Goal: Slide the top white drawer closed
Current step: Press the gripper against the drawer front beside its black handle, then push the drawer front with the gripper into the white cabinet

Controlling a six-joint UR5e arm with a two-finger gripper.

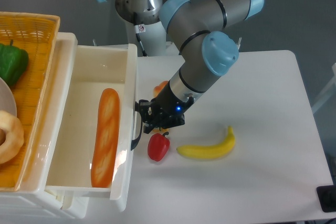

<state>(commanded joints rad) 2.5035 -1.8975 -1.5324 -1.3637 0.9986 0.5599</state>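
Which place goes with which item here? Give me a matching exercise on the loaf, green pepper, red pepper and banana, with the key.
Items:
1. baguette
2. green pepper
3. red pepper
4. banana

Places:
A. on the table, just right of the drawer's front panel
B. inside the open top white drawer
C. on the table, farthest right of the four
D. in the woven basket on top of the cabinet

Pairs: 1-B, 2-D, 3-A, 4-C

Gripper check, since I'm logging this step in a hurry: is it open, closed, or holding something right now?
Gripper: at the black handle of the open top drawer; open or closed cannot be told from this view.
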